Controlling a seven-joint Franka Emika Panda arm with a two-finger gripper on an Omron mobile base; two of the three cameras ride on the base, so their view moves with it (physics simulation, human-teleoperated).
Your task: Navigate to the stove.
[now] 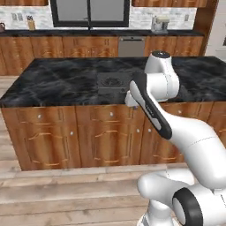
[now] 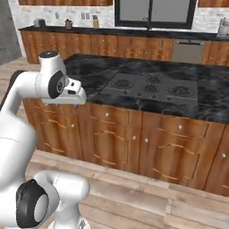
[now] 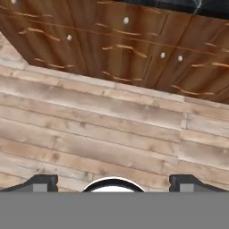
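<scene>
Right base view: the stove [image 2: 152,88] lies flat, set into the black marble table [image 2: 89,71], right of the arm's raised hand and across a strip of wooden floor [image 2: 147,197] from the base.
Left base view: the stove [image 1: 112,82] shows near the table's front edge, partly hidden behind the white arm.
Stove, position: near the middle of the island table, well apart from the back wall.
Stove, handling: by its look a rigid, heavy, built-in appliance, fixed in the stone; not a thing to lift or grip. The task asks only to drive up to it, so I judge no hold is needed. If anything were touched, it would be the small knobs, which look hard and smooth.
Burners, count: four grated burners can be made out in the right base view; more may be there, too blurred to tell.
Knobs, count: a few small round ones between the burners; number unclear.
Stoves, count: one.
Fingers [image 3: 44,182]: in the hand view the two dark tips stand wide apart with nothing between them, released, pointing down at the floor before the cabinets [image 3: 116,44].
Gripper [image 3: 112,183]: empty, held above the floor.
Cabinets: wood fronts with small round pulls under the table; about five pulls show in the hand view.
Dishwasher [image 2: 190,51]: one grey panel on the back wall, not the goal.
Progress: the base seems close to the island, the stove a little to the right of straight ahead.
</scene>
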